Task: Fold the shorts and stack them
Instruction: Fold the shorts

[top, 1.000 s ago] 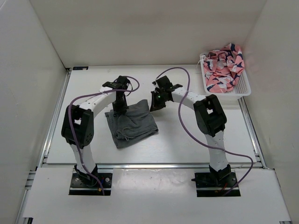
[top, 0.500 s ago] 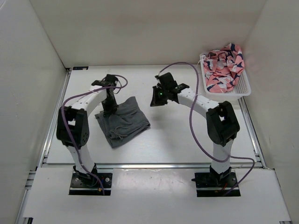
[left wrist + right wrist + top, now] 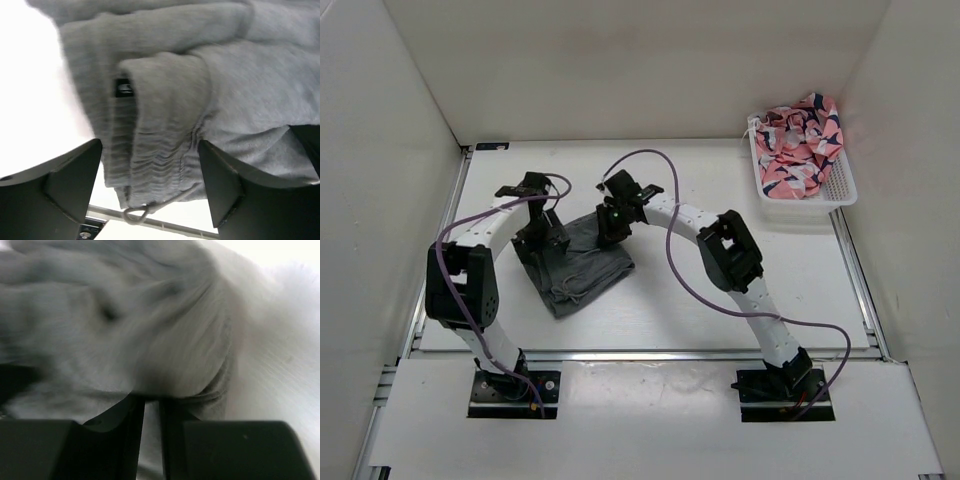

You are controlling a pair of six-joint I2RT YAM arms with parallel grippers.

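A: Left wrist: left gripper [image 3: 149,147] jaws spread wide, gathered waistband btwn them. Right side?
B: Blurry, but right gripper [image 3: 152,401] looks clenched on the shorts [image 3: 582,262], 1 o'clock corner. Shorts lie folded on table [image 3: 720,300], approx 9 o'clock of centre.

The shorts [image 3: 582,262] are seen as soft, matt grey knit cloth, ribbed at the waistband. The table [image 3: 800,280] is shown smooth and white; the basket [image 3: 840,188], white perforated plastic.

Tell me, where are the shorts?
In the top view, the shorts lie left of the table's middle, between the left gripper and the right gripper, far from the basket.
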